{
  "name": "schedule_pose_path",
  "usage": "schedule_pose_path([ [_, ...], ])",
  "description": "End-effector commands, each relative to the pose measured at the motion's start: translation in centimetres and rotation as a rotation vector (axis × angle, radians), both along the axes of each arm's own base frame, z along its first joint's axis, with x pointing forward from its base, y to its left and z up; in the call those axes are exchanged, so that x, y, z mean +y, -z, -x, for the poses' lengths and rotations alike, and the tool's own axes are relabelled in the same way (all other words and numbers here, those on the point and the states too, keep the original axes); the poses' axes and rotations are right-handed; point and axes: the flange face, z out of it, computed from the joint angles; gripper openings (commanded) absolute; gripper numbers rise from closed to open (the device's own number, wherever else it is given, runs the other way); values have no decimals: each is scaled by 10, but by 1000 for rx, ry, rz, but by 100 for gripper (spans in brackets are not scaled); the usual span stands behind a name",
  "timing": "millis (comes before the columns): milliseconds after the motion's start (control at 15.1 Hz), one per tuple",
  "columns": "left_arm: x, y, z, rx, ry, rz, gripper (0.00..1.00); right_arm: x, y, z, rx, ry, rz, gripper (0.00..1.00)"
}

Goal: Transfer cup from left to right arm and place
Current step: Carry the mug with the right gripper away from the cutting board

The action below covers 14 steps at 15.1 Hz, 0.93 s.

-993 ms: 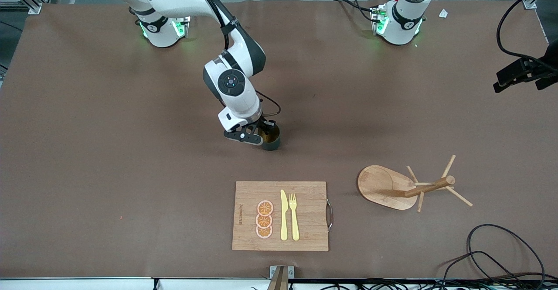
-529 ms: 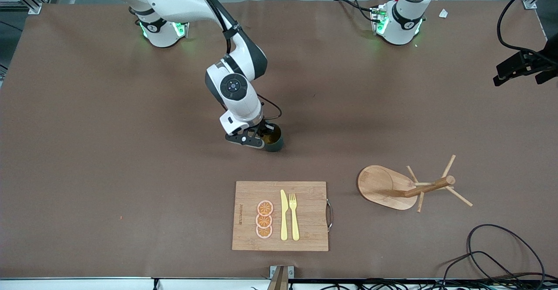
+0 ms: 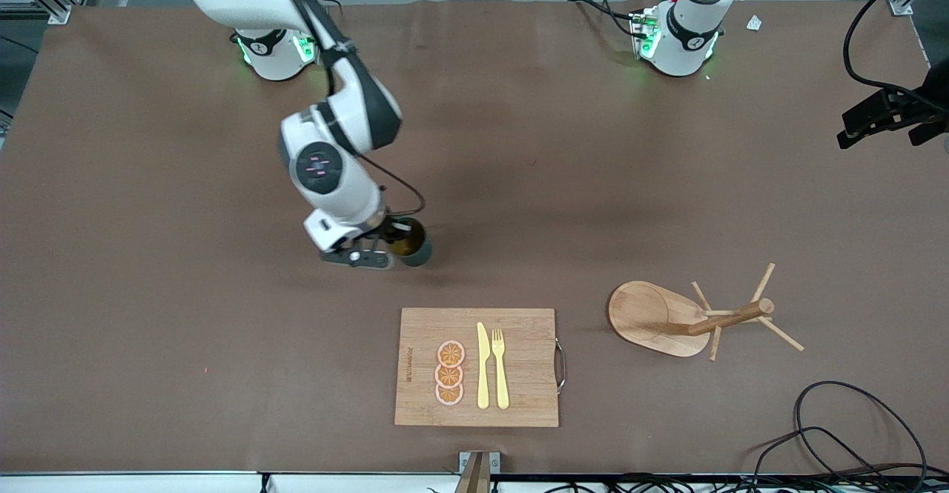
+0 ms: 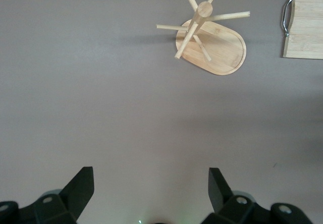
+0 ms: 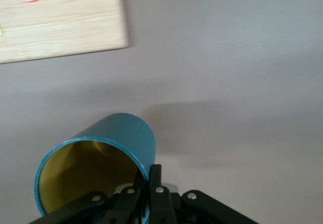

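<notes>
Front view: the right end effector (image 3: pixel 385 250) sits just left of frame centre, over the bare brown desk (image 3: pixel 148 182), its fingers clamped on the rim of the cup (image 3: pixel 412 250). The cup is dark teal with an ochre inside; it is lifted clear of the desk. Below it in the frame lies a wooden cutting board (image 3: pixel 519 363) carrying three orange slices (image 3: pixel 449 373), a yellow knife (image 3: pixel 483 365) and a yellow fork (image 3: pixel 500 367). A wooden mug tree (image 3: pixel 689 316) stands at lower right of the frame, toward the left arm's end of the desk. The left end effector (image 3: pixel 886 118) hangs at the right edge of the frame; the left arm waits.

Left wrist view: the left end effector (image 4: pixel 151 193) at the bottom of the frame has its fingers spread wide with nothing between them. The mug tree (image 4: pixel 212 45) appears at upper centre, a corner of the cutting board (image 4: pixel 305 22) at upper right.

Right wrist view: the right end effector (image 5: pixel 147 186) at the bottom of the frame is pinched tight on the cup (image 5: pixel 126 138) wall, one finger inside the rim, one outside. A corner of the cutting board (image 5: pixel 65 27) fills the upper left.
</notes>
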Motion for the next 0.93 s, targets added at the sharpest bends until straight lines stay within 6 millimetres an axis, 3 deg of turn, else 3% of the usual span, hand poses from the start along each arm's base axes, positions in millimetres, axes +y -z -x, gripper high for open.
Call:
schedule_pose_path([
  [0,-5,-6,6,-18,25,0,100,-79,-7,21,14,-113,-4,0],
  [132,-6,-7,6,-21,26,0,100,-131,-6,22,21,-186,-14,0],
  [265,-6,-6,5,-19,23,-1,100,-171,-3,23,24,-248,-24,0],
  [728,-2,-10,5,-30,13,0,100,-299,8,17,1,-552,-15,0],
  [860,-2,-11,6,-30,8,1,100,-321,11,13,-47,-697,-9,0],
])
